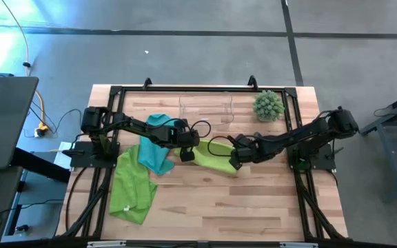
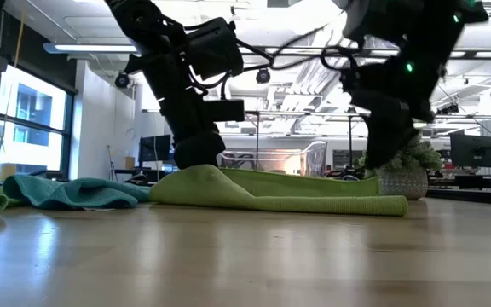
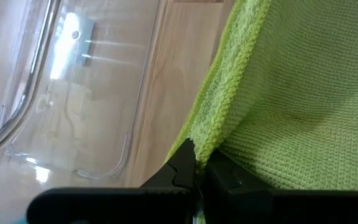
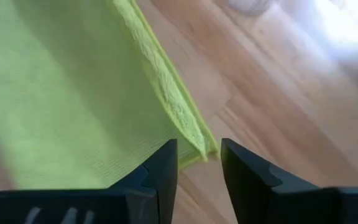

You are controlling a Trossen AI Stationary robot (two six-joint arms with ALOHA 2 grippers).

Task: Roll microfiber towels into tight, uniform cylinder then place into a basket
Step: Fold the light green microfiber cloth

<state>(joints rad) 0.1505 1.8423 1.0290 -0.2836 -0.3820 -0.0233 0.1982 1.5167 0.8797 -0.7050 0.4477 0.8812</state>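
Butcher-block table planks (image 1: 253,200) carry a fuzzy lime microfiber towel (image 1: 212,157), its ribbed hem clenched by the left gripper (image 1: 187,154) while the right gripper (image 1: 236,162) hovers parted at its corner.

Basket (image 1: 206,107) at the worktop (image 1: 253,207) back edge, plant ball (image 1: 268,105) right of it. One towel (image 1: 212,156) lies mid-worktop between left tool (image 1: 187,153) and right tool (image 1: 236,162). Two more towels (image 1: 143,176) lie overlapping to its left.

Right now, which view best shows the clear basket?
The left wrist view: the basket fills its side, rim and rounded corner plain, beside the lime towel pinched by the left gripper. The high view shows only a faint outline; the low view a pale shape behind the towel; the right wrist view none.
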